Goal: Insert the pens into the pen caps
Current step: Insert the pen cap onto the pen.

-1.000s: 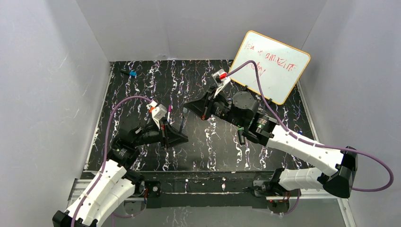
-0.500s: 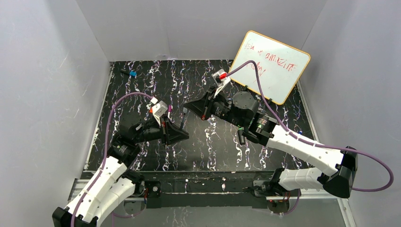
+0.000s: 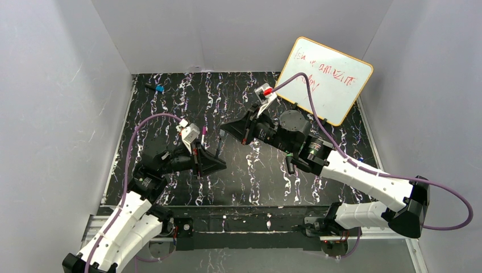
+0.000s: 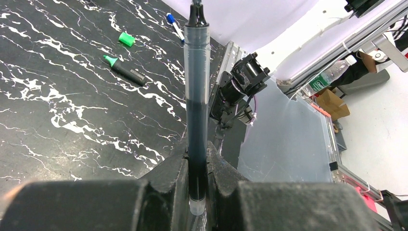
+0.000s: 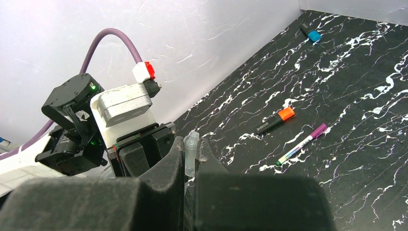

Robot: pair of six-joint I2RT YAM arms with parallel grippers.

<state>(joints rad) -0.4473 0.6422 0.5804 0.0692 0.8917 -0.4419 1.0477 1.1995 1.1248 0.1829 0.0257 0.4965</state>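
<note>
1 dark pen [image 4: 197, 91], L hand [image 4: 197, 161] grips | 1 clear cap [image 5: 190, 161], R hand [image 5: 191, 146] grips | 1 green cap [image 4: 126, 39] loose

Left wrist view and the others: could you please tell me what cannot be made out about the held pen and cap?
- Dark pen, left wrist view: its tip is cut off by the top edge.
- Clear cap, right wrist view: its lower end is hidden between the right jaws.
- Top view: the gap between pen and cap is too small to judge.
</note>
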